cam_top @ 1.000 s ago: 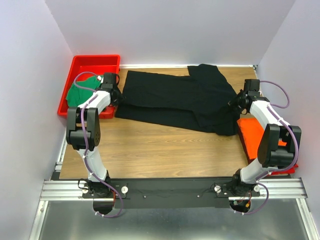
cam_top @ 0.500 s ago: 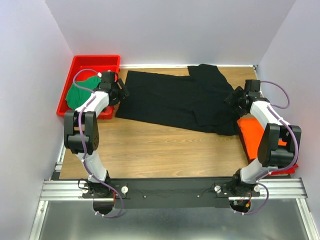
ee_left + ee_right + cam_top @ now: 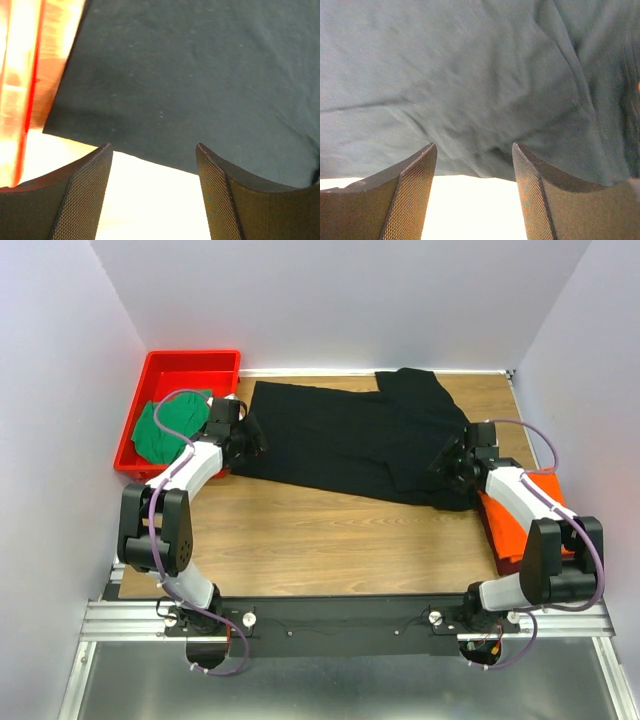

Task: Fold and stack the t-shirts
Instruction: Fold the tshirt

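The black t-shirt [image 3: 340, 435] lies spread across the back of the wooden table, with one sleeve folded over at the right. My left gripper [image 3: 250, 440] stands open at the shirt's near left corner. In the left wrist view the left gripper [image 3: 155, 150] has only bare table between its fingers, and the black cloth [image 3: 190, 75] lies just past the tips. My right gripper [image 3: 445, 465] is open at the shirt's near right edge; its wrist view shows the right gripper [image 3: 474, 147] empty, with rumpled black cloth [image 3: 470, 75] ahead. The green t-shirt [image 3: 155, 432] sits in the red tray. The orange t-shirt [image 3: 515, 515] lies at the right.
The red tray [image 3: 190, 357] stands at the back left corner, its edge [image 3: 27, 100] showing in the left wrist view. Walls close the table on the left, back and right. Bare wood [image 3: 330, 540] stretches between the black shirt and the arms' mounting rail.
Both grippers have opened and let go of the black shirt. Each then moved nearer and inward along the shirt's side edges. The shirt stays flat where it lay.
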